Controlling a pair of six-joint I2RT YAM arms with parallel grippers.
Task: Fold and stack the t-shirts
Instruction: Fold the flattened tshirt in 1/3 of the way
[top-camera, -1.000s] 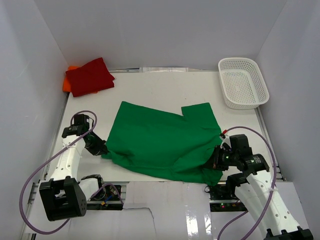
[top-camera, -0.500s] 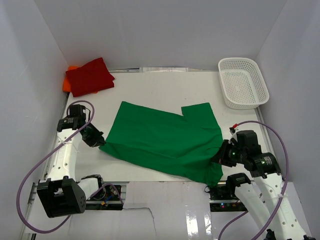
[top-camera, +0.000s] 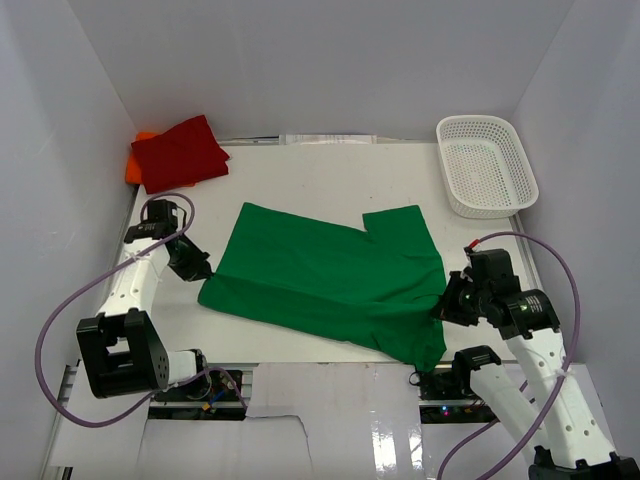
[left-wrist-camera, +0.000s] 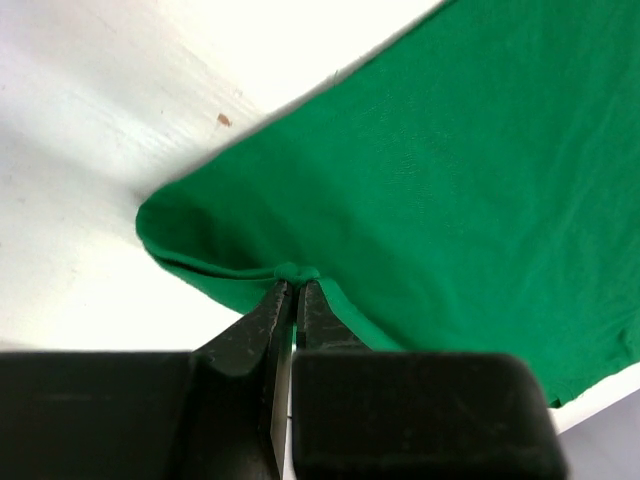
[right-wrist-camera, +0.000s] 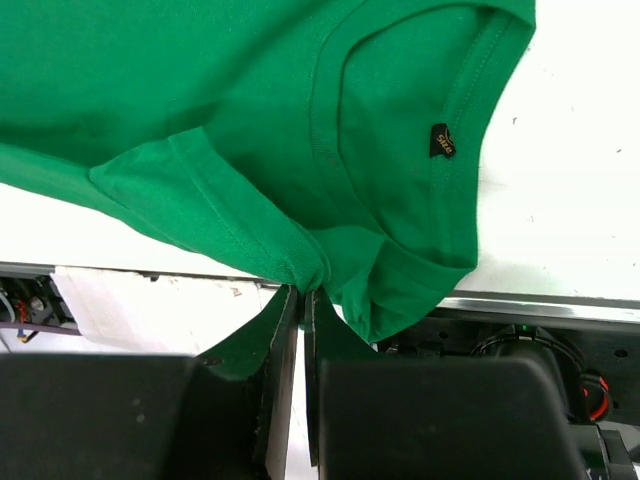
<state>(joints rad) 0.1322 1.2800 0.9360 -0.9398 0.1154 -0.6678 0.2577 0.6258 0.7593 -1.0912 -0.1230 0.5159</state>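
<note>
1. The green t-shirt (top-camera: 320, 280) lay spread over the middle of the white table (top-camera: 300, 180), and its near right part reached the table's near edge
2. The left gripper (top-camera: 200, 272) was clenched on the shirt's left edge. In the left wrist view its fingertips (left-wrist-camera: 283, 300) met on a small nub of green cloth, and the rolled hem beside them hid any layers underneath
3. The right gripper (top-camera: 445, 308) was clamped on the shirt's near right part, just beside the neckline (right-wrist-camera: 470, 150). In the right wrist view the cloth bunched at the tips, with a sleeve hem running off to the left
4. A small black label (right-wrist-camera: 441, 140) sat inside the collar, its print too small to read
5. From above, each gripper's fingertips were mostly hidden by its own wrist and the cloth
6. The red t-shirt (top-camera: 180, 152) lay folded in the far left corner on top of the orange t-shirt (top-camera: 133, 165), of which only a sliver showed at the left
7. A white mesh basket (top-camera: 487, 205) stood at the far right, well apart from all three shirts
</note>
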